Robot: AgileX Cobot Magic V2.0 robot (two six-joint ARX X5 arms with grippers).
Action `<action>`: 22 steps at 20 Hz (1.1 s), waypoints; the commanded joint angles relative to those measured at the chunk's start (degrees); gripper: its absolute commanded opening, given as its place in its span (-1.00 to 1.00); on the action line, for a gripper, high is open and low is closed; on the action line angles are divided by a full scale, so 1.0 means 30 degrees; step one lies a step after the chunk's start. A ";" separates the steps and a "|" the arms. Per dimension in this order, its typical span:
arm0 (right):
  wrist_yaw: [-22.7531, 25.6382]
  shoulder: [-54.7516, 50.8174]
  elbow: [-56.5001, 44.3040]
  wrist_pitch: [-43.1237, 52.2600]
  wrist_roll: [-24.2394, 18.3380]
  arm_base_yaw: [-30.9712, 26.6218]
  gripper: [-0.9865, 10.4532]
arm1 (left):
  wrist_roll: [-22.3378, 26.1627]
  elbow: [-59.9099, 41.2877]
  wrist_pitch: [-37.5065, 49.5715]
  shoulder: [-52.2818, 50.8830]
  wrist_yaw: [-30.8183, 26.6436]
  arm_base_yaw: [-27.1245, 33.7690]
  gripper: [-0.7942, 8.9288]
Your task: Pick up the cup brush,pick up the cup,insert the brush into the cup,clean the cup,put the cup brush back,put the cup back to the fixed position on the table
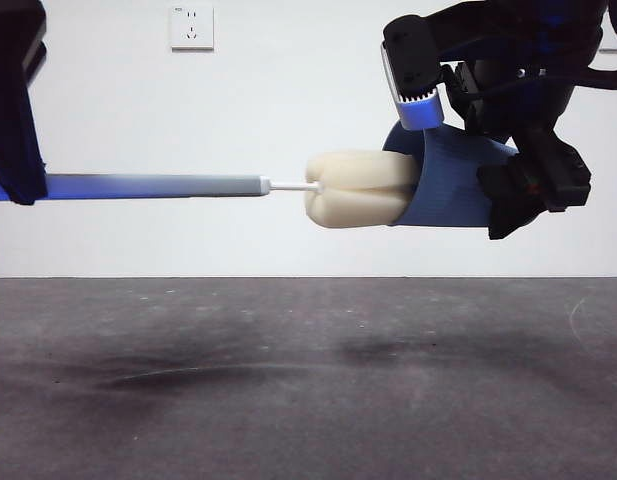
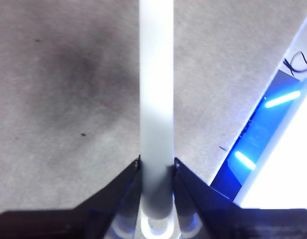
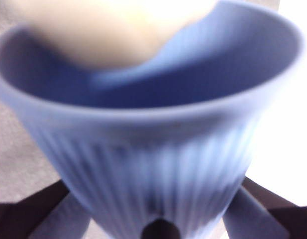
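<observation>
Brush axis: brush (image 1: 238, 185) lay level above the table (image 1: 308, 380), its long grey handle running from 9 o'clock to 3 o'clock across the front view, sponge head at the 3 o'clock end.

Left gripper: left gripper (image 2: 156, 167) sat at the far 9 o'clock end of the handle, both jaws pressed against its sides in the left wrist view, so it had the brush firmly clamped near the butt.

Sponge head: cream head (image 1: 360, 188) stood at the cup's mouth, its 3 o'clock edge just crossing the rim; most of the head was outside.

Cup: cup (image 1: 453, 190) was held in the air on its side, mouth facing 9 o'clock toward the brush, base toward 3 o'clock, well clear of the table.

Right gripper: right gripper (image 1: 488, 150) held the cup at the 3 o'clock side, one jaw on the near side of the wall and one on the far side; in the right wrist view the jaws flanked the ribbed wall (image 3: 158, 169) near the base, closed on it.

Key relation: cup lay directly at 3 o'clock from the head, and the two axes looked nearly in line, the cup tipped a little.

Judgement: insertion seemed barely begun; a straight push toward 3 o'clock along the handle's line would likely seat the head, with a risk of the sponge catching the rim.
</observation>
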 commanded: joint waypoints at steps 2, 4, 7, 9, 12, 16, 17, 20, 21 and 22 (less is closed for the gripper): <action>0.0117 0.0066 0.0131 0.0182 -0.1705 0.0401 -0.86 | 0.0211 -0.0022 0.1224 0.0495 -0.0007 -0.0393 -0.85; 0.0080 0.0080 0.0131 0.0175 -0.2106 0.0772 -0.86 | 0.0146 -0.0015 0.1756 0.1027 0.0029 -0.0597 -0.85; 0.0051 0.0087 0.0131 0.0168 -0.2455 0.1399 -0.86 | -0.0452 0.0248 0.2754 0.2171 0.0117 -0.0947 -0.85; 0.0051 0.0087 0.0131 0.0109 -0.2492 0.1807 -0.86 | -0.0911 0.0729 0.3555 0.2812 0.0350 -0.1209 -0.85; 0.0058 0.0131 0.0131 0.0102 -0.2499 0.2419 -0.86 | -0.1464 0.2302 0.3942 0.3672 0.0736 -0.1719 -0.85; 0.1173 0.0153 0.0131 -0.0124 -0.2477 0.2769 -0.86 | -0.1923 0.3271 0.3279 0.3825 0.0080 -0.1814 -0.85; 0.1479 0.0153 0.0131 -0.0262 -0.2463 0.2769 -0.86 | -0.1909 0.3271 0.2652 0.3825 -0.0663 -0.1705 -0.85; 0.1545 0.0153 0.0131 -0.0379 -0.1953 0.2725 -0.86 | -0.1953 0.3271 0.0262 0.3759 -0.2543 -0.1282 -0.85; 0.1545 0.0153 0.0131 -0.0393 -0.1792 0.2725 -0.86 | -0.2106 0.3271 -0.0306 0.3570 -0.2550 -0.1151 -0.85; 0.1545 0.0153 0.0131 -0.0393 -0.1800 0.2725 -0.86 | -0.2302 0.3271 -0.0801 0.3271 -0.2543 -0.0998 -0.85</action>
